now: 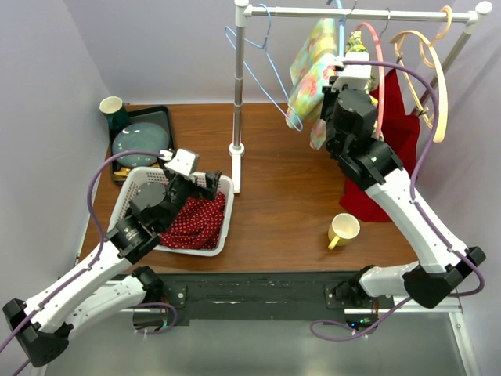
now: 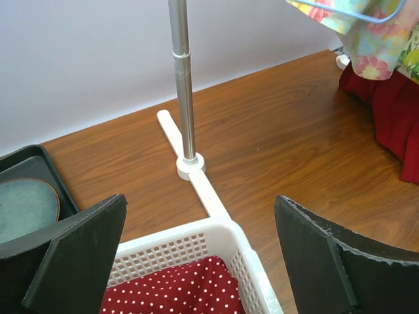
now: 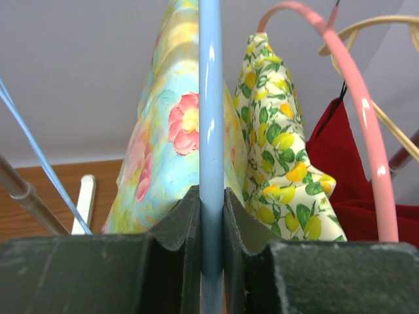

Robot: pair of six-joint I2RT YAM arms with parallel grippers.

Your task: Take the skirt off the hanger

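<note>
Floral skirt (pastel), blue hanger

My right claw pinches the hanger between its jaws. The skirt hangs just left of it, another garment just right. My left claw sits over the basket, with the rack post ahead and the tray to the left.

Our jaws are closed on the blue hanger, whose bar runs straight up between them. Just behind it we see a floral skirt, with a lemon-print cloth at its right. Further right, a pink hanger arcs over a red garment, and a wooden hanger shows at the top corner. At left we make out a thin blue wire, a metal pole and the brown bench.
</note>
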